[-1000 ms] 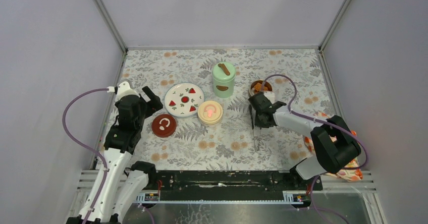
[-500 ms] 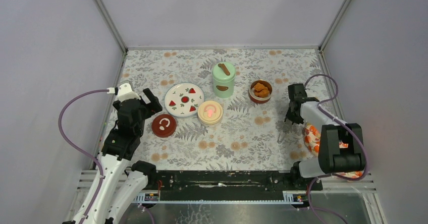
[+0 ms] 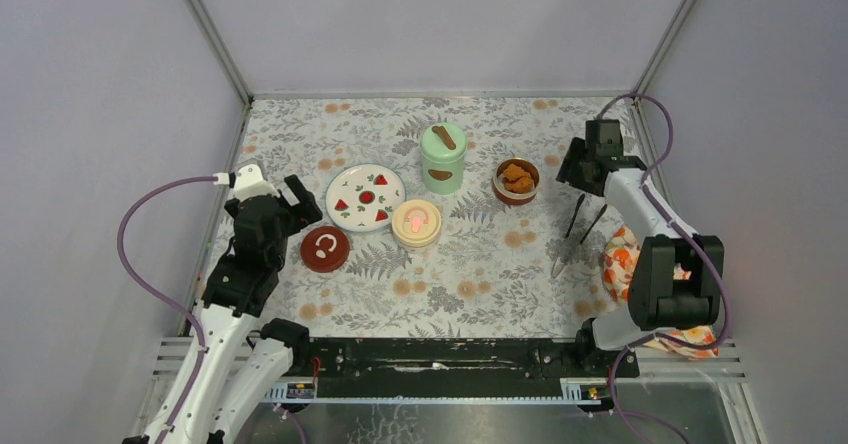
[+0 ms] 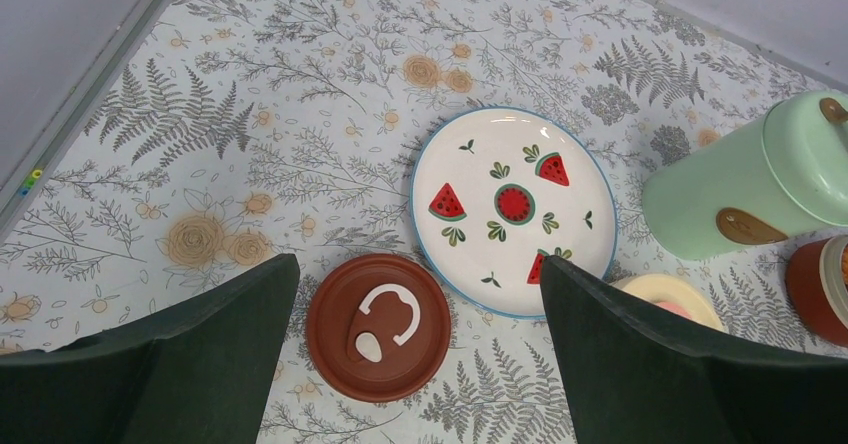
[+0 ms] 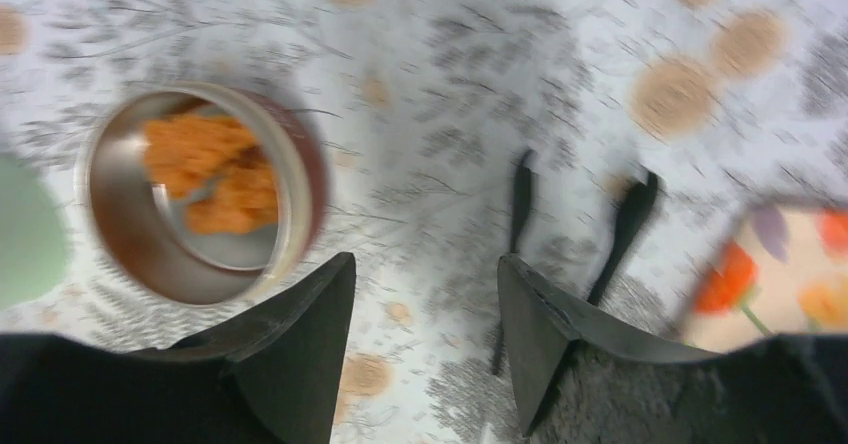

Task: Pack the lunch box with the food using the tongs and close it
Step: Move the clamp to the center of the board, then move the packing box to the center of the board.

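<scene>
Both parted | left claw (image 4: 417, 261) empty | right claw (image 5: 425, 259) over tongs (image 5: 521, 196)

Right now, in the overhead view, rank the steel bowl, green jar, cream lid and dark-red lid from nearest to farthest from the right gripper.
From the right gripper:
1. Steel bowl, just left of it, holding orange chunks.
2. Green jar, mid-table toward the back.
3. Cream lid, left of centre.
4. Dark-red lid, far left, near the other arm.

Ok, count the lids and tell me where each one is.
3. The dark-red lid lies left-front of the plate, the cream lid right-front of it, the green lid on the jar. More could be hidden from view.
</scene>
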Motion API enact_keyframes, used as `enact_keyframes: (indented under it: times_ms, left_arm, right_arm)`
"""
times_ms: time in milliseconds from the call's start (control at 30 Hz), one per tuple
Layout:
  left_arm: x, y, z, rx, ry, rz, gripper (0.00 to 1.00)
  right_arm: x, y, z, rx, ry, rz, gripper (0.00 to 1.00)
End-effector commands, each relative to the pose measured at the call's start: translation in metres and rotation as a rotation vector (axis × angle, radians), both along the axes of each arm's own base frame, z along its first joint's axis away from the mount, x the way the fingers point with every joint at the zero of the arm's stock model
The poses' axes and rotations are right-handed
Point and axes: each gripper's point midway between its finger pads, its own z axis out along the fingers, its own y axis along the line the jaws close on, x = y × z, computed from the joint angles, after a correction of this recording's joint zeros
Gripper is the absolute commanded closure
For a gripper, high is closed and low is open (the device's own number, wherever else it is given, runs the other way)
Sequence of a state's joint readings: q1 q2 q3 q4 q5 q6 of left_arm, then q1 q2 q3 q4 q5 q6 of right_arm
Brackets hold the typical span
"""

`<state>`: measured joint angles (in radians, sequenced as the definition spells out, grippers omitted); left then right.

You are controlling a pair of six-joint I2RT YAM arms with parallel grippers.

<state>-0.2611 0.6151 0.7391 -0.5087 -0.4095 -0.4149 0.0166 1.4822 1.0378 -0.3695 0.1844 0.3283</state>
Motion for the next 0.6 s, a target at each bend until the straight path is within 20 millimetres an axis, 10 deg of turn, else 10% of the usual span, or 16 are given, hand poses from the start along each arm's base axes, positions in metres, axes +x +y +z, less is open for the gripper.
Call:
enact_keyframes:
  times_ms: [0, 300, 567]
  left_arm:
    - [0.005, 0.002, 0.008, 0.017, -0.029, 0.011, 0.02]
    - [0.007, 0.002, 0.004, 0.021, -0.014, 0.01, 0.01]
    - [0.007, 0.001, 0.003, 0.02, -0.009, 0.005, 0.01]
  right_arm:
    - [0.046, 0.043, 0.017, 0.144, -0.074, 0.243, 0.38]
    - [0.099, 0.069, -0.008, 0.177, -0.006, 0.385, 0.43]
    - [0.104, 0.076, -0.038, 0.159, 0.072, 0.416, 0.52]
